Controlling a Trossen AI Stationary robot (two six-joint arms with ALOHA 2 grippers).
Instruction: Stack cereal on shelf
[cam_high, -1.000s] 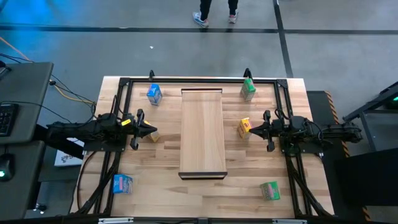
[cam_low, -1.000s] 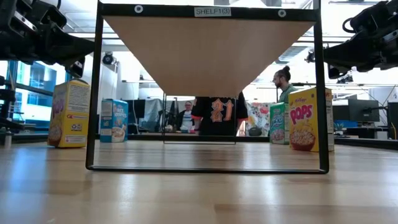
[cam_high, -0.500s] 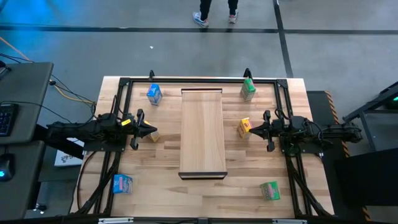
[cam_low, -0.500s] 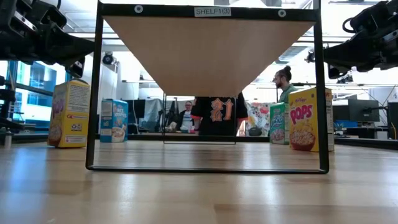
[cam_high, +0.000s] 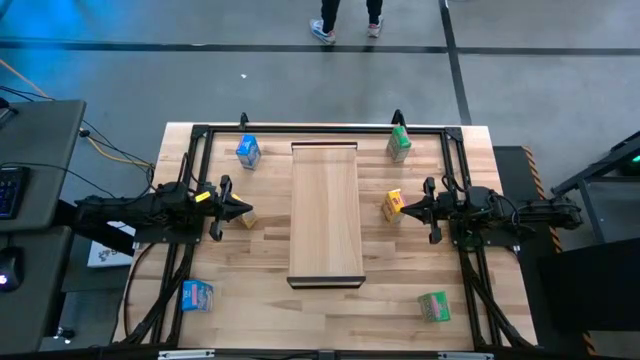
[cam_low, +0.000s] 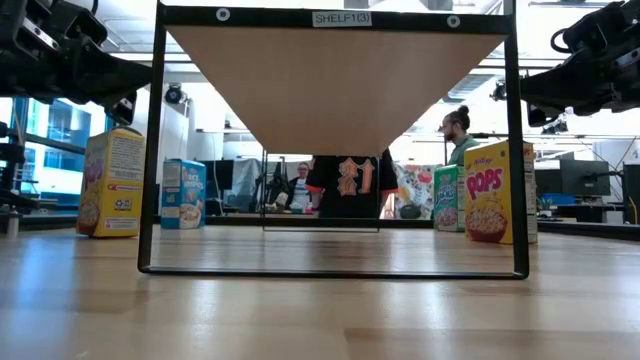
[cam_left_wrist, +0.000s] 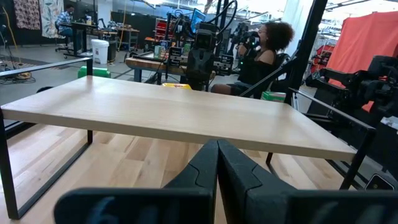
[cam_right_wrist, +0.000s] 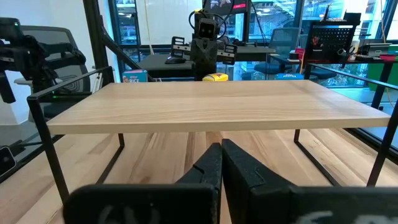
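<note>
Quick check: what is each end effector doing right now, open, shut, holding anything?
Left end effector: shut, holding nothing.
Right end effector: shut, holding nothing.

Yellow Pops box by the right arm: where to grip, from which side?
Grip the yellow Pops box across its narrow sides near the top, coming down from above. It stands upright and free on the table, beside the shelf; the right pincer, fingers together, sits just beside it and must open first.

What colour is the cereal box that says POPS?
Yellow, with red letters: the POPS box shows best in the low view, standing on the table.
</note>
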